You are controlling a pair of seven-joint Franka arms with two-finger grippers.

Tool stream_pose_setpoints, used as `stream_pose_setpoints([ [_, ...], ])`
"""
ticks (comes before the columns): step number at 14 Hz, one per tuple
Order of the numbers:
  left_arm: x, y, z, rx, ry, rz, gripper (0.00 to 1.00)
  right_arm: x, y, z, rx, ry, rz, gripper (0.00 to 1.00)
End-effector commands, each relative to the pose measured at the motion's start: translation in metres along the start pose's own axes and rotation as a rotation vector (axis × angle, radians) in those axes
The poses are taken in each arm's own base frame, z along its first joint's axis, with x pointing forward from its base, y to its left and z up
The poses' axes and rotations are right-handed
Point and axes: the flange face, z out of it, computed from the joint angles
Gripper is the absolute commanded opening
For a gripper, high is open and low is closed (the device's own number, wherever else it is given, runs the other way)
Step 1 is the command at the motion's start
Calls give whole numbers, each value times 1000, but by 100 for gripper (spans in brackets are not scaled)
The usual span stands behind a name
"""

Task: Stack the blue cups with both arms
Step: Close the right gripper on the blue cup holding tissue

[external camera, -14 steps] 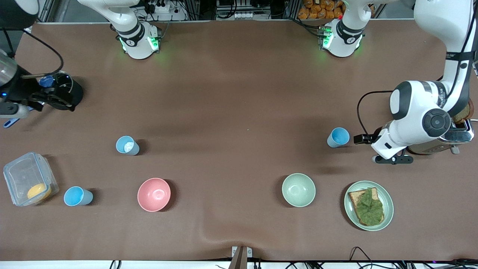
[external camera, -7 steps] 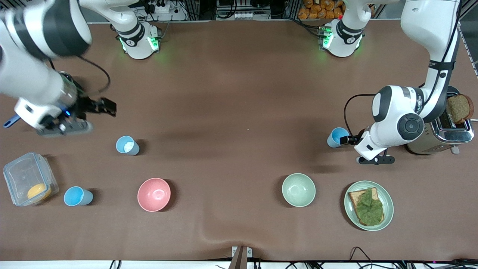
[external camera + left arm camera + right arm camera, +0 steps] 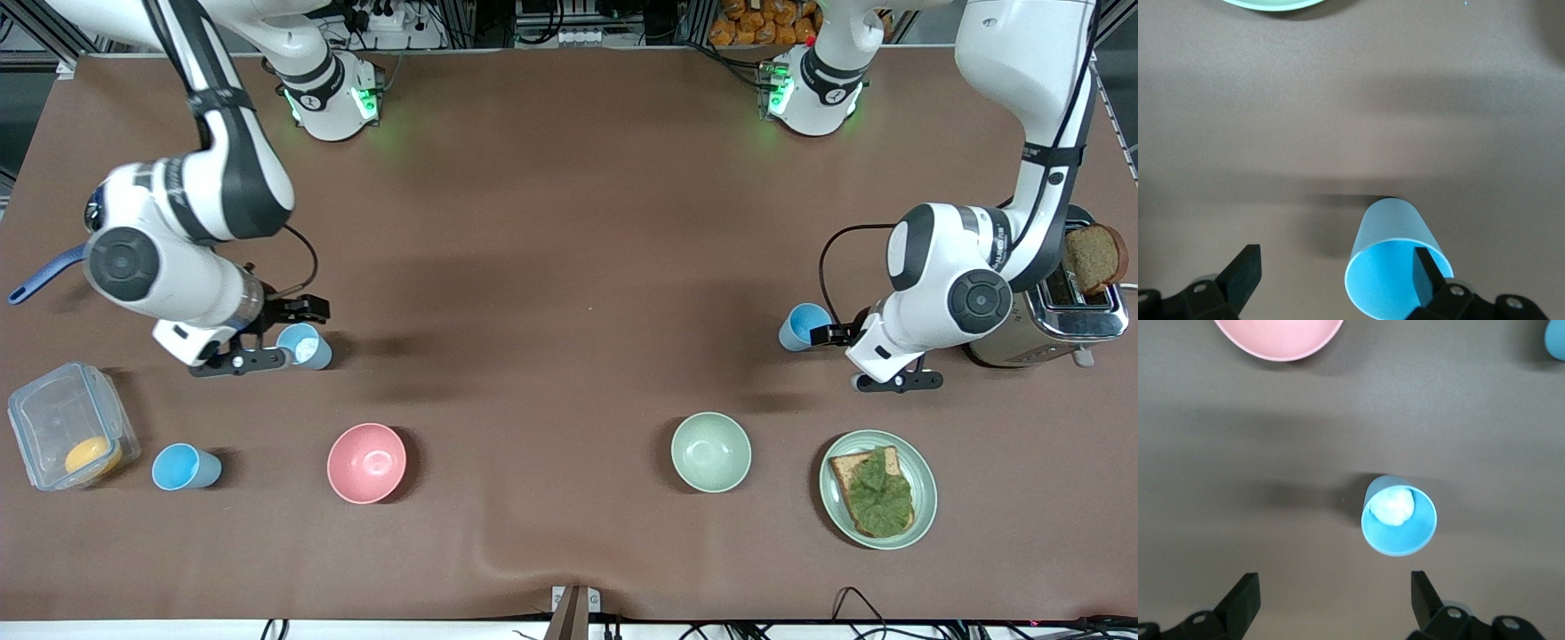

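The paler blue cup [image 3: 304, 345] with a white lump inside stands upright toward the right arm's end. My right gripper [image 3: 294, 321] is open just above and beside it. In the right wrist view the cup [image 3: 1399, 515] lies ahead of the open gripper [image 3: 1335, 595], apart from both fingers. A sky-blue cup [image 3: 805, 326] stands toward the left arm's end. My left gripper [image 3: 829, 335] is open at its rim. In the left wrist view one finger [image 3: 1423, 272] overlaps the cup's [image 3: 1386, 235] mouth. A third blue cup [image 3: 184, 467] stands near the front edge.
A pink bowl [image 3: 366, 462] and a pale green bowl [image 3: 710, 452] sit nearer the camera than two of the cups. A plate with bread and lettuce [image 3: 836, 500], a toaster [image 3: 1080, 322] with a bread slice, and a clear box [image 3: 53, 418] stand at the table's ends.
My right arm has swung in from the table's end and come down beside the cup with the lump. My left gripper moved up to the sky-blue cup, then held still.
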Motion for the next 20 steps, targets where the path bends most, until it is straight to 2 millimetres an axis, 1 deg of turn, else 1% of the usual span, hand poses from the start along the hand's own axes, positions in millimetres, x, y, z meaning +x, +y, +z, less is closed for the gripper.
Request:
stream_pose_setpoints([
  [1,-3,8,-2,0,1,-20,100,-5,-2,36,-24,31,-8,100],
  [2,-3,8,-1,0,0,-20,100,0,4,55,-25,29,1,100],
  [3,-4,9,-1,1,-3,-20,100,2,6,66,-33,30,-4,100],
  [5,-5,8,0,2,-9,-22,100,1,9,82,-43,11,9,100],
  [6,-7,7,6,4,-21,-23,100,-1,10,94,-45,-13,59,96],
  [7,-9,6,12,7,-34,-23,100,-1,5,111,-52,-40,86,86],
  [8,-13,3,17,8,-46,-28,100,-1,3,121,-70,-49,95,73],
  [9,-17,1,25,10,-61,-29,100,1,4,126,-98,-42,89,56],
  [10,-21,-1,34,14,-80,-30,100,3,7,127,-128,-27,66,35],
  [11,-23,0,42,16,-94,-30,100,2,11,130,-134,-39,67,7],
  [12,-22,0,46,17,-97,-30,100,2,10,132,-134,-43,67,0],
  [14,-22,1,54,18,-108,-29,100,3,9,128,-136,-42,73,0],
  [15,-22,3,58,19,-112,-29,84,5,9,124,-138,-44,75,0],
  [16,-22,1,60,20,-117,-35,44,6,6,121,-142,-50,71,0],
  [17,-22,0,62,21,-120,-39,18,9,7,114,-146,-55,75,0],
  [18,-22,1,62,22,-120,-58,2,12,6,105,-150,-68,78,0],
  [19,-23,4,63,25,-122,-81,0,15,3,94,-157,-87,81,0],
  [20,-23,5,63,27,-120,-107,0,18,-6,78,-166,-102,88,0],
])
